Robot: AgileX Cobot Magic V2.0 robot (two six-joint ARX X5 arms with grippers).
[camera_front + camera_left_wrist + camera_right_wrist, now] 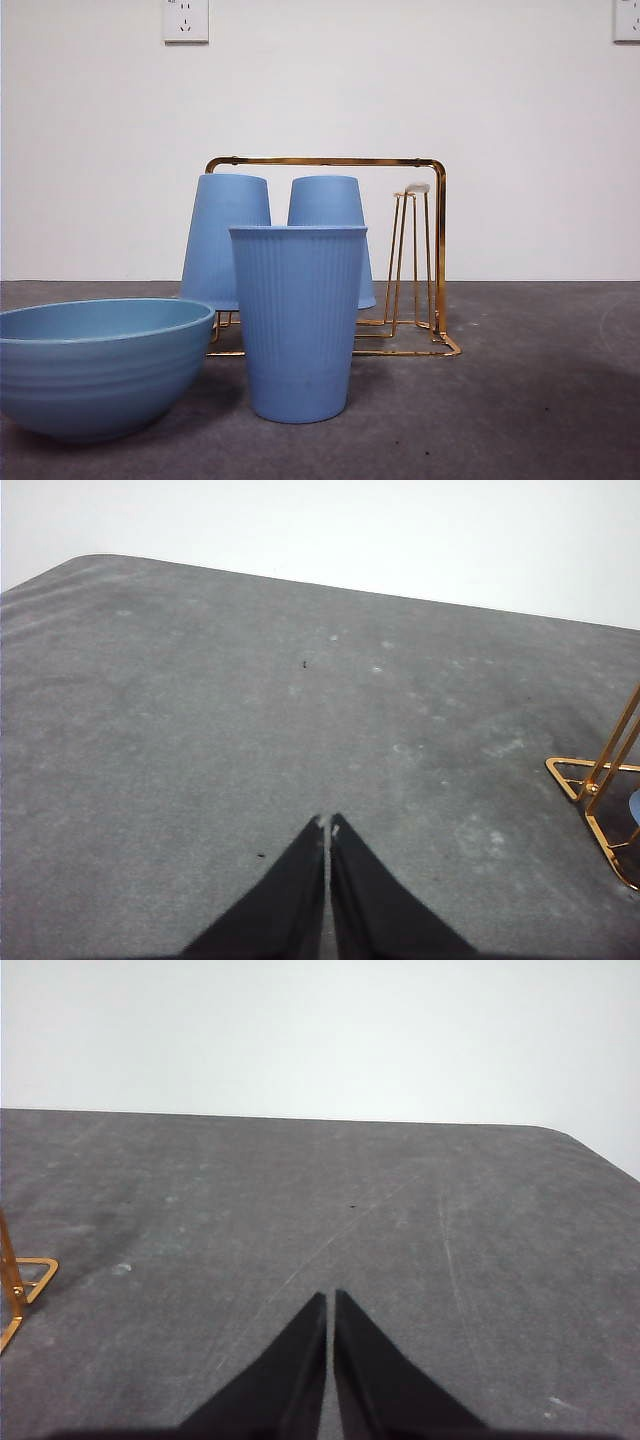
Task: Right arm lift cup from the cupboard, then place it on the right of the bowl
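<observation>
Your cup (298,320) stands right side up on the table (540,400), just to the right of the bowl (100,365) and nearer than the rack (330,161). Two more cups (225,240) hang upside down on the rack, and one prong (405,260) at its right end is bare. So the job looks done to me. Your right claw (330,1300) is pressed together, holds nothing, and sits over bare table to the right of the rack. Your left claw (327,825) is pressed together too, waiting on the left side. Nothing looks left to do
</observation>
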